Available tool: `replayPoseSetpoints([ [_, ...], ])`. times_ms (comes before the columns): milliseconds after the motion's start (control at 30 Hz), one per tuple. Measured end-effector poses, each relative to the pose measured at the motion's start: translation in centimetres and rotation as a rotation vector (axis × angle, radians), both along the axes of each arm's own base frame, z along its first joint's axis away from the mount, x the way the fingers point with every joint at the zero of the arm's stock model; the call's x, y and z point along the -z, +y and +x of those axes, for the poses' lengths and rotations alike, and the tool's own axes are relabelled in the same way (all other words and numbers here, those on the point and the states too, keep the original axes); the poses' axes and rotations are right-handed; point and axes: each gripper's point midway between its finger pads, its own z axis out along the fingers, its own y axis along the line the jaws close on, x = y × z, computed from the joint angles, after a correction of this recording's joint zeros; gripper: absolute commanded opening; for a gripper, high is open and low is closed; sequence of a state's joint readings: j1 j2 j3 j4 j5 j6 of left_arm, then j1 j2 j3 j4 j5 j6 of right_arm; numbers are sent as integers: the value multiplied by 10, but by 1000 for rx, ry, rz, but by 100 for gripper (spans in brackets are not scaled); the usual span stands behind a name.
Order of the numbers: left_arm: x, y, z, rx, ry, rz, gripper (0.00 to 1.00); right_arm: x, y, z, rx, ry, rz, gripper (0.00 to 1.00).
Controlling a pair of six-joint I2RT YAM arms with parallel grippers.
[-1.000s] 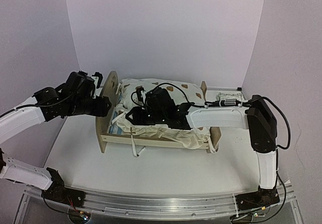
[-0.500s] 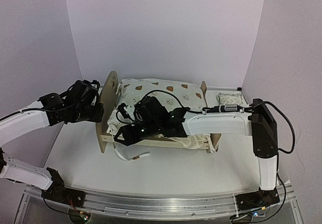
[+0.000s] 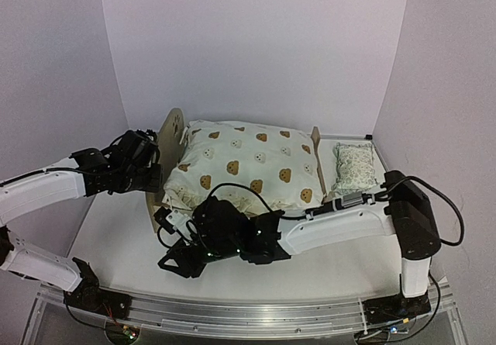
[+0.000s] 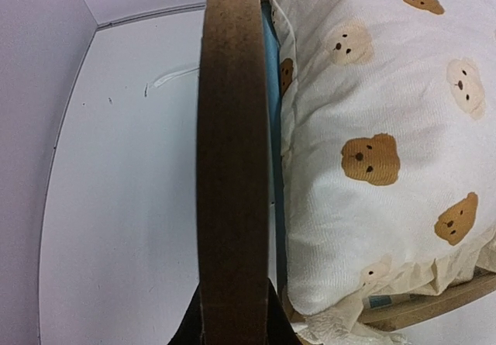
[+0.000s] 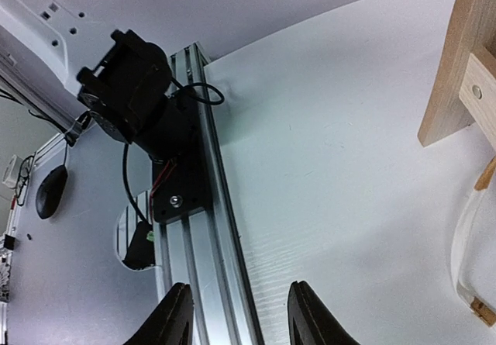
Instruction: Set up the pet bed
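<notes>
The pet bed [image 3: 171, 132] stands mid-table, its tall plywood headboard on the left and its low footboard [image 3: 315, 139] on the right. A cream bear-print quilt [image 3: 249, 163] covers the top. In the left wrist view the headboard's brown edge [image 4: 232, 143] runs up the middle, with a thin blue strip of mattress [image 4: 272, 89] and the quilt [image 4: 372, 128] to its right. My left gripper [image 3: 156, 176] [image 4: 232, 326] is shut on the headboard's edge, one finger on each face. My right gripper [image 3: 172, 258] [image 5: 240, 318] hangs open and empty, low at the table's front left.
A small green-patterned pillow [image 3: 353, 167] lies on the table right of the footboard. The aluminium rail [image 5: 209, 236] and the left arm's base motor [image 5: 128, 81] lie just ahead of my right gripper. A bed leg [image 5: 453, 74] and a white strap [image 5: 463, 244] sit at its right.
My right arm pulled out from over the bed and swung down to the front left. The quilt now lies spread over the bed. My left gripper closed on the headboard.
</notes>
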State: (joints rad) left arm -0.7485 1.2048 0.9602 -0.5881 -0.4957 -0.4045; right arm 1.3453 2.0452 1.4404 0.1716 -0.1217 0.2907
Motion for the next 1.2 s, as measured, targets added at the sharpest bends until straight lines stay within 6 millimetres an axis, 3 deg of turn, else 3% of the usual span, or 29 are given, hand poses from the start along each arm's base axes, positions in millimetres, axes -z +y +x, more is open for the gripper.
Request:
replayPoseSetpoints([
  [200, -3, -5, 4, 7, 11, 3, 0, 49, 8, 22, 56, -107, 60, 42],
  [367, -6, -8, 4, 12, 27, 3, 0, 75, 17, 38, 81, -222, 129, 43],
  [600, -12, -8, 2, 15, 47, 5, 0, 93, 34, 51, 93, -391, 229, 46],
  [800, -13, -8, 1, 23, 54, 5, 0, 109, 49, 76, 160, -522, 247, 45],
  [1200, -16, -10, 1, 36, 54, 4, 0, 101, 46, 156, 340, -695, 252, 48],
])
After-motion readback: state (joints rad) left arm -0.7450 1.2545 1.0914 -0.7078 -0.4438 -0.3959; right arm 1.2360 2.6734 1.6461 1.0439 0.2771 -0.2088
